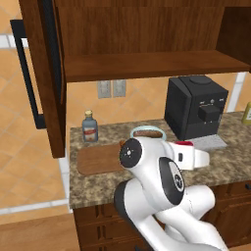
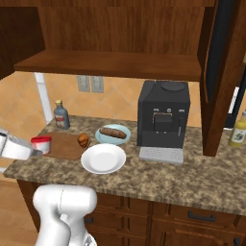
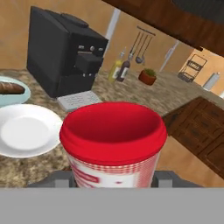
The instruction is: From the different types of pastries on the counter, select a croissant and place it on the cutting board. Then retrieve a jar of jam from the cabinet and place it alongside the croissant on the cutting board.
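My gripper point(image 2: 40, 147) is shut on the jar of jam point(image 2: 41, 142), a squat jar with a red lid. It holds the jar upright in the air, away from the cutting board point(image 2: 67, 148). In the hand view the jar of jam point(image 3: 113, 140) sits between the two fingertips point(image 3: 168, 177). The croissant point(image 2: 83, 140) lies on the board's right end. The long dark pastry point(image 2: 113, 132) rests on a pale blue plate point(image 2: 102, 137). Above the counter point(image 2: 158, 175), the cabinet point(image 2: 115, 33) stands open with a bare shelf. My arm hides part of the cutting board point(image 1: 98, 160) in the left base view.
A white plate point(image 2: 103, 159) sits in front of the blue one. A black coffee machine point(image 2: 163, 115) stands to the right, a blue-grey bottle point(image 2: 61, 115) at the back left. The open cabinet door point(image 2: 223, 72) hangs at the right, a yellow bottle point(image 2: 238, 129) beyond it.
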Robot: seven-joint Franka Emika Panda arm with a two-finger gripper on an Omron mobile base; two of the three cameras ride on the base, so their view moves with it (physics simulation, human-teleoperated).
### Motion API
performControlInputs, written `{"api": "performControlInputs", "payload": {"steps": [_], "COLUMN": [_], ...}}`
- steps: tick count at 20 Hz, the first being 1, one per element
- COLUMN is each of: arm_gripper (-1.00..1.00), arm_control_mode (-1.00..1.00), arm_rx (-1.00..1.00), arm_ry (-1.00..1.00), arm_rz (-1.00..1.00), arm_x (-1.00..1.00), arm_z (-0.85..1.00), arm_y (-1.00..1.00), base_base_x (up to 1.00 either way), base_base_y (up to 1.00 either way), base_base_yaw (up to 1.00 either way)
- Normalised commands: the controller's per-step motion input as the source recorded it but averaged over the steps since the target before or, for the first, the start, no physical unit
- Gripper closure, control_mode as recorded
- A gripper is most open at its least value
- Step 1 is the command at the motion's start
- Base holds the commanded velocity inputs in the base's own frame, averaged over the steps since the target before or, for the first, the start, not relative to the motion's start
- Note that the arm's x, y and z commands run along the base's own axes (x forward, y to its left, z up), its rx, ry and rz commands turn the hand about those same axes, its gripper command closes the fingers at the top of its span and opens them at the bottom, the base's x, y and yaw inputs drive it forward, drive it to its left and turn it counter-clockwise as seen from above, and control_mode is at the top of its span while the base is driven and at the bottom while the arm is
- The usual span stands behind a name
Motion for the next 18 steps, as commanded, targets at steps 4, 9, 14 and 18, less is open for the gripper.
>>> {"api": "performControlInputs", "payload": {"steps": [4,9,14,18], "arm_gripper": [1.00,1.00,1.00,1.00], "arm_control_mode": [-1.00,-1.00,-1.00,-1.00], "arm_rx": [-0.05,-0.03,-0.09,-0.07], "arm_ry": [0.00,-0.05,-0.31,-0.35], "arm_rz": [-0.13,-0.10,-0.07,-0.01], "arm_x": [0.51,0.73,0.27,0.11], "arm_z": [-0.94,-0.54,-0.03,0.00], "arm_y": [-0.16,0.05,0.44,0.39], "base_base_x": [0.00,0.00,0.00,0.00], "base_base_y": [0.00,0.00,0.00,0.00], "base_base_yaw": [0.00,0.00,0.00,0.00]}}
